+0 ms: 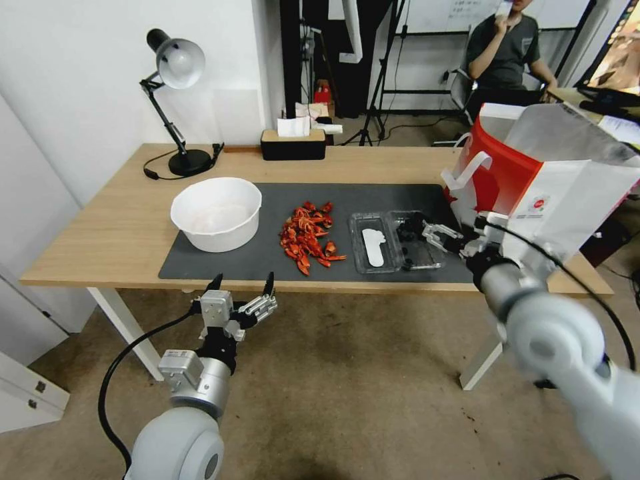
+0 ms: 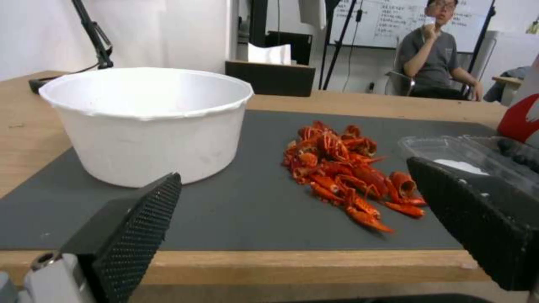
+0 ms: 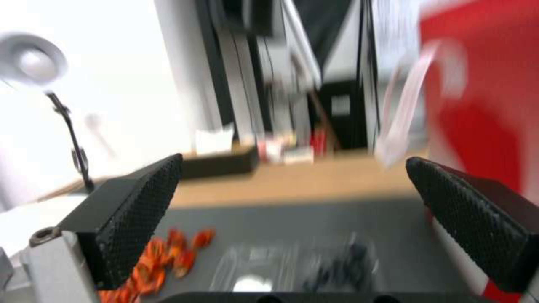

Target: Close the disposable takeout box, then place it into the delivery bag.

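Hovering with jaws spread over the open takeout box [image 1: 398,241] near the bench's right end, the right gripper [image 1: 419,235] must fold it shut; left gripper [image 1: 243,283] waits open.

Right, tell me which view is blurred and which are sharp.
Right wrist view: motion-smeared, the bag and takeout box streaky, though the finger pads stay crisp. Left wrist view: sharp on the white bowl and red shells. Head view: mostly clear, right arm slightly soft.
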You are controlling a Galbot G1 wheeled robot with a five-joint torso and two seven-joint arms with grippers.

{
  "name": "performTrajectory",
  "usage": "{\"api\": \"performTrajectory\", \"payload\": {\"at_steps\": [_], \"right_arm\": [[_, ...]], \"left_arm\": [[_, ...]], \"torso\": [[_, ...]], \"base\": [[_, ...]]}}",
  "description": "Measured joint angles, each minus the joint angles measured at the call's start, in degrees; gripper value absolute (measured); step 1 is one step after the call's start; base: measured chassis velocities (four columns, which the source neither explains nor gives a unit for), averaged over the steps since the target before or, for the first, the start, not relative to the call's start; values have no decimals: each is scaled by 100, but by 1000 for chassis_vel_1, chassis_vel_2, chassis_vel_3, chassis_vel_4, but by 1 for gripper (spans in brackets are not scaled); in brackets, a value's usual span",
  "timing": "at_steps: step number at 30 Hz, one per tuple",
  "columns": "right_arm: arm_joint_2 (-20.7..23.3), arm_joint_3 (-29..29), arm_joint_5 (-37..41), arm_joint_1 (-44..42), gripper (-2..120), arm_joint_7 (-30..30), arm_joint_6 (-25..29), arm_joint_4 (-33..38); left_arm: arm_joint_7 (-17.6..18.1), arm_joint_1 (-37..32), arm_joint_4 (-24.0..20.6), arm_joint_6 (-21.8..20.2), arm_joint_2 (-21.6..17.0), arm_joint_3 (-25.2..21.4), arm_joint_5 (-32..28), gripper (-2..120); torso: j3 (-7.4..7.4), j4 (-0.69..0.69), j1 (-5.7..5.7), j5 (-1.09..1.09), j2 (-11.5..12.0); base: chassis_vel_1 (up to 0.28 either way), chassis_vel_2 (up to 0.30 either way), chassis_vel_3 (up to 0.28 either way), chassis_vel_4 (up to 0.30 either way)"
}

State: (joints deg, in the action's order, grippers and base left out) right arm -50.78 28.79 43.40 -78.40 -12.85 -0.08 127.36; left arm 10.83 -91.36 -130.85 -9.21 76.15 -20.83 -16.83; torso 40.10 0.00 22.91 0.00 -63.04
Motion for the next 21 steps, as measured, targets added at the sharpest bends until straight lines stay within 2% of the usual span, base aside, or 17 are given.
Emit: {"api": "performTrajectory", "payload": {"at_steps": [1, 4, 5, 6, 7, 9, 10, 12, 13, 15, 21], "right_arm": [[0, 0, 0, 0, 100, 0, 0, 0], [-444, 518, -1089, -917, 100, 467, 1002, -100], [-444, 518, -1089, -917, 100, 467, 1002, -100], [-676, 680, -1418, -1262, 100, 602, 1364, -234], [-676, 680, -1418, -1262, 100, 602, 1364, -234], [-1184, 934, -1848, -1835, 100, 857, 2194, -717], [-1184, 934, -1848, -1835, 100, 857, 2194, -717], [-1449, 1001, -1895, -2154, 100, 1062, 2662, -1106], [-1449, 1001, -1895, -2154, 100, 1062, 2662, -1106], [-1605, 957, -1826, -2293, 100, 1351, 2971, -1532], [-1590, 806, -1598, -2231, 100, 1622, 2941, -1729]], "left_arm": [[0, 0, 0, 0, 0, 0, 0, 100], [-19, 5, 69, 120, -34, 3, -24, 100], [-19, 5, 69, 120, -34, 3, -24, 100], [-27, 9, 101, 150, -38, 11, -32, 100], [-27, 9, 101, 150, -38, 11, -32, 100], [-37, 17, 171, 186, -43, 46, -49, 100], [-37, 17, 171, 186, -43, 46, -49, 100], [-49, 15, 204, 197, -65, 63, -58, 100], [-49, 15, 204, 197, -65, 63, -58, 100], [-67, 20, 258, 204, -113, 67, -90, 100], [-96, 10, 278, 228, -185, 60, -206, 100]], "torso": [[0, 0, 0, 0, 0], [0, 0, 0, -2, 0], [0, 0, 0, -2, 0], [0, -2, 0, 2, 0], [0, -2, 0, 2, 0], [0, -2, 0, 2, 0], [0, -2, 0, 2, 0], [1, -2, 0, 0, 0], [1, -2, 0, 0, 0], [0, -1, -1, 3, 0], [0, 1, 2, 0, 1]], "base": [[0, 0, 0, 0], [0, 0, 0, 0], [0, 0, 0, 0], [0, 0, 0, 0], [0, 0, 0, 0], [0, 0, 0, 0], [0, 0, 0, 0], [0, 0, 0, 0], [0, 0, 0, 0], [0, 0, 0, 0], [0, 0, 0, 0]]}}
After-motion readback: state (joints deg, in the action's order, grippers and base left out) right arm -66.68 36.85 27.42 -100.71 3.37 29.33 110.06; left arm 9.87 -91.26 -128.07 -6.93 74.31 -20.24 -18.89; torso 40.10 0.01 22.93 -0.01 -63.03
